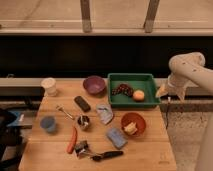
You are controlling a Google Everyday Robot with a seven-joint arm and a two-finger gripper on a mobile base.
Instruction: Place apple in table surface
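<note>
Behind a light-brown plank table (150, 150) runs a dark wall under a pale ledge. At the table's upper right lies a green tray (131, 76). The apple (138, 95) sits inside the tray, toward its right front corner, just beside a dark grape cluster (122, 90) on its left. It is not on the bare wood.

A white arm (187, 70) bends in from the right edge of the frame. The gripper (161, 92) hangs off the tray's right side, near its rim and apart from the apple. Its fingers are spread and hold nothing.

Left of the tray stands a purple bowl (94, 84), and farther left a white cup (49, 86). A black block (82, 103) and a grey-blue packet (104, 114) lie mid-table. Below the tray is an orange-red bowl (133, 120) with a pale yellow lump (131, 128) in it, and a blue sponge (116, 137) lies to its lower left. A blue cup (48, 123) stands at the left, an orange stick-like thing (72, 141) lower down, and a black-handled tool (106, 155) near the front edge.
</note>
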